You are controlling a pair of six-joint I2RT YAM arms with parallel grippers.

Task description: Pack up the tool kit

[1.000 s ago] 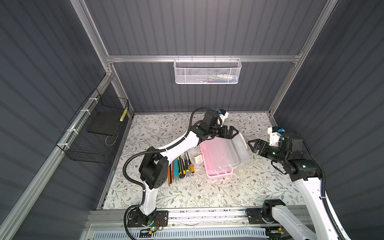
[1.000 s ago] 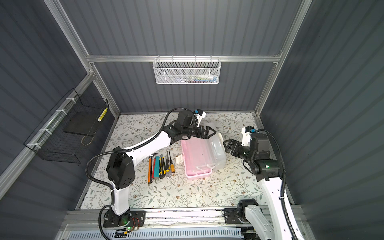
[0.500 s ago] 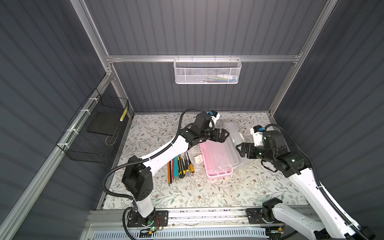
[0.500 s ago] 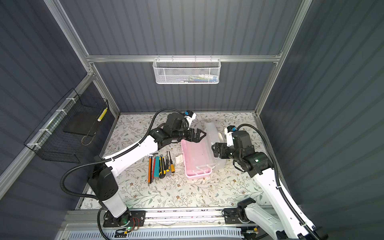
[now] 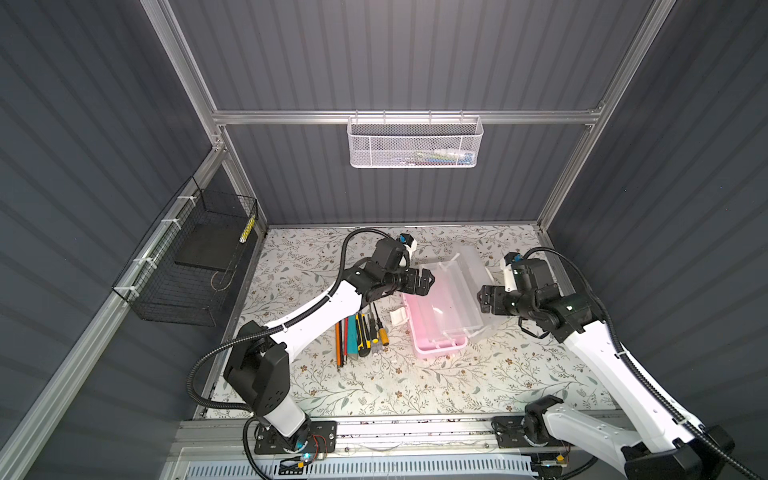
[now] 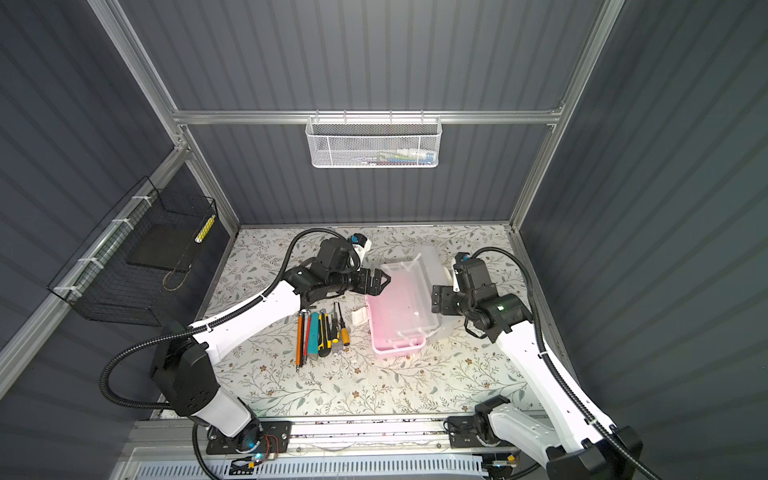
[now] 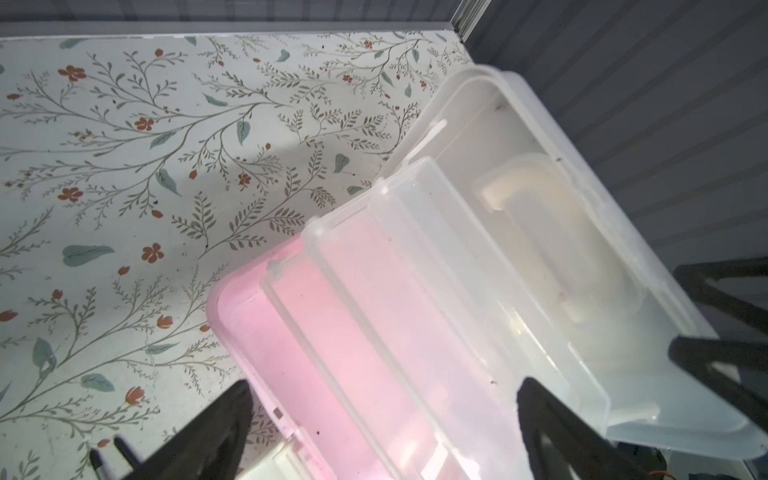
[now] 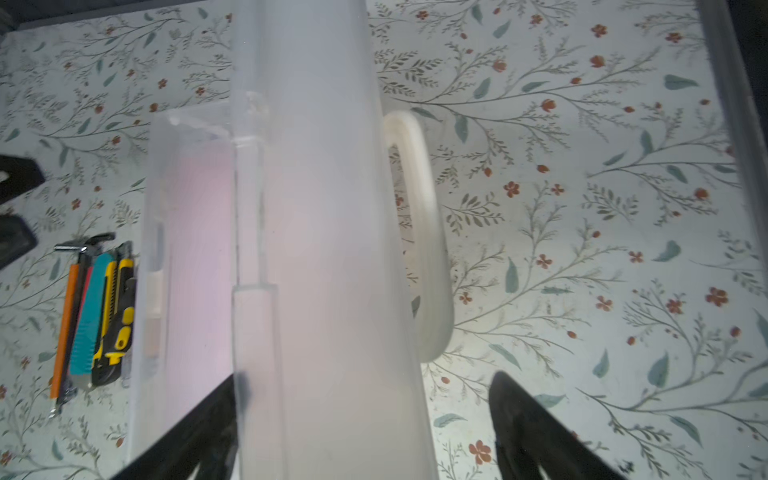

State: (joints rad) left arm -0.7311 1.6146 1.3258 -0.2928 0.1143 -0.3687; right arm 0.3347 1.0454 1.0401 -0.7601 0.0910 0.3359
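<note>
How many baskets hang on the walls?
2. A white mesh basket hangs on the back wall's rail; a black wire basket hangs on the side wall. None seems hidden.

**Tool kit open, tools outside**

Pink case point(image 5: 436, 348) sat mid-table. Frosted lid point(image 5: 478, 266) was swung open to the right, white handle point(image 8: 419, 232) on its outer face. White latch point(image 5: 398, 316) on the left side. Tools point(image 5: 361, 330) lay in a row just left.

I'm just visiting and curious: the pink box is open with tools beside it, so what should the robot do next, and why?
Probably swing the left gripper over to the tools and lower onto one. The box looks empty, its lid is up, and that gripper is open, empty and nearest the row.
</note>
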